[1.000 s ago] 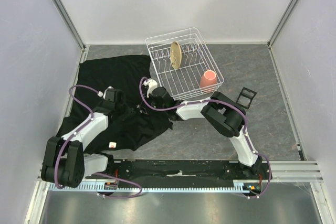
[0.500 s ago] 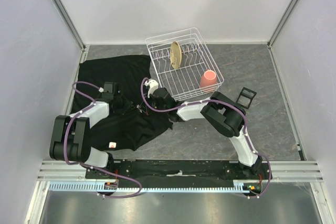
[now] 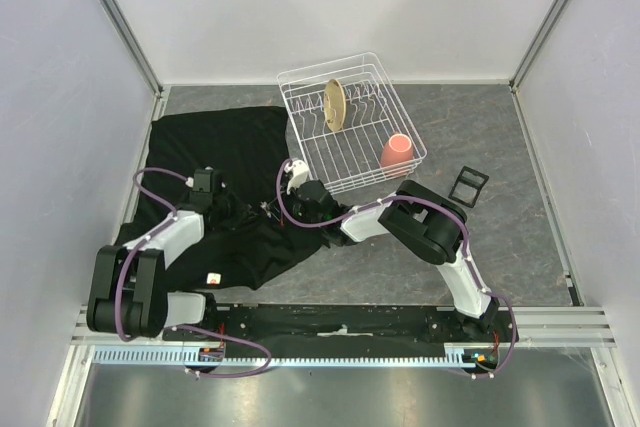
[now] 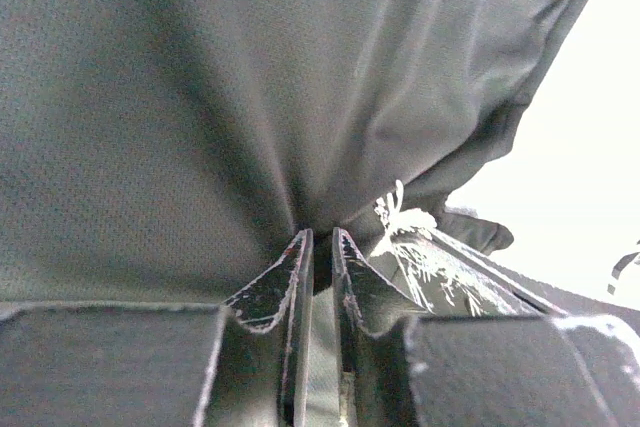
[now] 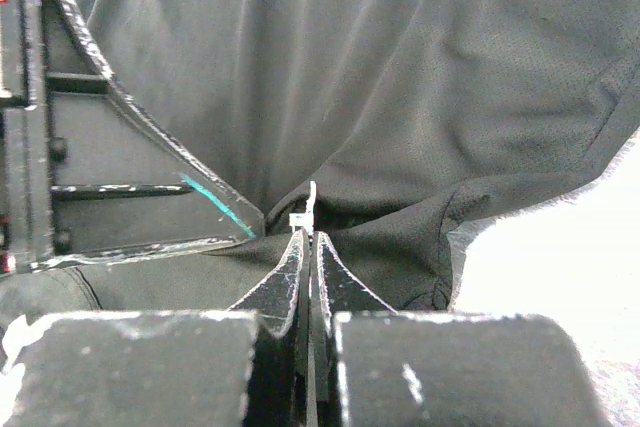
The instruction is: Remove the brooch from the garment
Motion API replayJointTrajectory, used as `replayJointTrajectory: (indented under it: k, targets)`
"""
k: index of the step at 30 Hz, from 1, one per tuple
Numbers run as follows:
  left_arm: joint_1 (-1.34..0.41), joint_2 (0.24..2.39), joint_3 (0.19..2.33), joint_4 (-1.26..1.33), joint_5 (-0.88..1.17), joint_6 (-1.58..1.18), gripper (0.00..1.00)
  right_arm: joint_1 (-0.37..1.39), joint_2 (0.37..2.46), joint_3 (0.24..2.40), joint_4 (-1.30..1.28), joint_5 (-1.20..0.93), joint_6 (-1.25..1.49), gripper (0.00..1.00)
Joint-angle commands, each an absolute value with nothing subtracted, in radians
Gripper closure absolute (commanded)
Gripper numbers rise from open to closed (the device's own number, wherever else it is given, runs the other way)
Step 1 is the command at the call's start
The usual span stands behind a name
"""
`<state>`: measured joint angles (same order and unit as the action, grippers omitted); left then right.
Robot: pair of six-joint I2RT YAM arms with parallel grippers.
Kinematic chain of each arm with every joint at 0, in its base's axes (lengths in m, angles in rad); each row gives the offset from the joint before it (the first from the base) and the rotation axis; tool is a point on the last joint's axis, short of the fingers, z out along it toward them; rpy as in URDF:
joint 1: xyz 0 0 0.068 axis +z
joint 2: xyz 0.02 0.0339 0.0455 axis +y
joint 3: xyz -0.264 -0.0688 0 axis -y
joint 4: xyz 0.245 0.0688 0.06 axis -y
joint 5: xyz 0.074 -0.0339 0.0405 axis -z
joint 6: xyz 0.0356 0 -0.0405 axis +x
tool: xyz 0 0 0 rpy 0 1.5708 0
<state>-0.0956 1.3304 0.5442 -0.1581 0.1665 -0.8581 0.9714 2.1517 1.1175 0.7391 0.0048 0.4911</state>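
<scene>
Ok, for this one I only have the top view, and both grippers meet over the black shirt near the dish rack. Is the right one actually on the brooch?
Observer: The right wrist camera shows the right gripper shut, with a small pale piece, apparently the brooch, sticking out just past its tips.
Operator: And the left one, is it just hovering there?
Observer: No. In the left wrist view the left gripper pinches a fold of the garment, and the cloth runs taut in creases toward its tips.
</scene>
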Motion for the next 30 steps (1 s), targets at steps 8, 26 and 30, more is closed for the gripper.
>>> replayJointTrajectory:
  k: [8,26,30]
  targets:
    - [-0.092,1.223,0.531,-0.134,0.285,-0.957,0.71,0.965,2.115,1.094,0.818,0.04,0.505,1.0]
    - [-0.094,1.367,0.532,-0.028,0.281,-1.034,0.92,0.965,2.112,1.083,0.841,0.025,0.499,1.0]
    - [-0.092,1.384,0.532,-0.02,0.278,-1.035,0.92,0.965,2.115,1.08,0.844,0.018,0.495,1.0]
